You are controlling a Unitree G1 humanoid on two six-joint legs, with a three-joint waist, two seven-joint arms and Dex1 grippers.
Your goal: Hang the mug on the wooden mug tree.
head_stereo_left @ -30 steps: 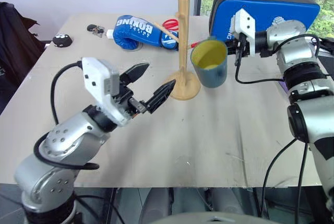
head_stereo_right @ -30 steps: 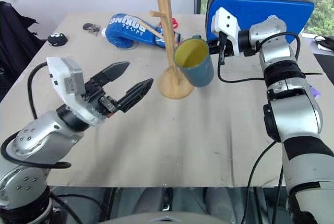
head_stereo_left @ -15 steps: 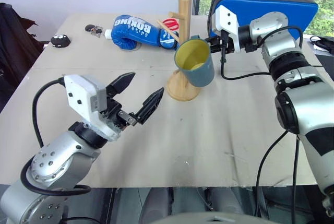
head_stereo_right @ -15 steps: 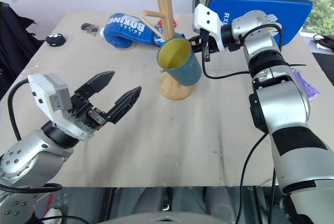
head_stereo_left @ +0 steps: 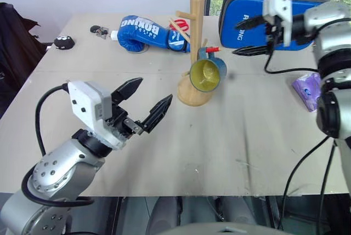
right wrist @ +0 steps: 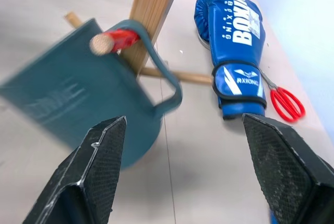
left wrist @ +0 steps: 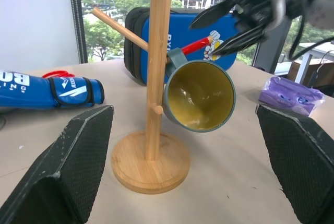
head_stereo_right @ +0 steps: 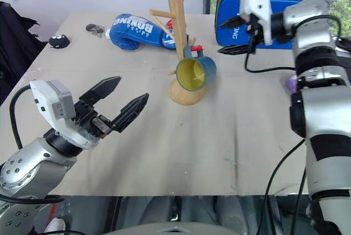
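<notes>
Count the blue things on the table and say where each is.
3, perhaps more hidden: the mug hanging by its handle on the mug tree; the boxing glove lying behind the tree, toward the far left; the case at the far right edge.

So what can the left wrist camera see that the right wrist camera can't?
Left wrist view: the yellow inside of the mug, the mug tree's round base, a purple packet, a blue case and the right gripper, jaws open, apart from the mug.

Right wrist view: the mug's loop handle hooked over a red-tipped peg, and the red scissors' handles in full.

Both: the mug hanging on the wooden mug tree, the blue boxing glove and the table.
</notes>
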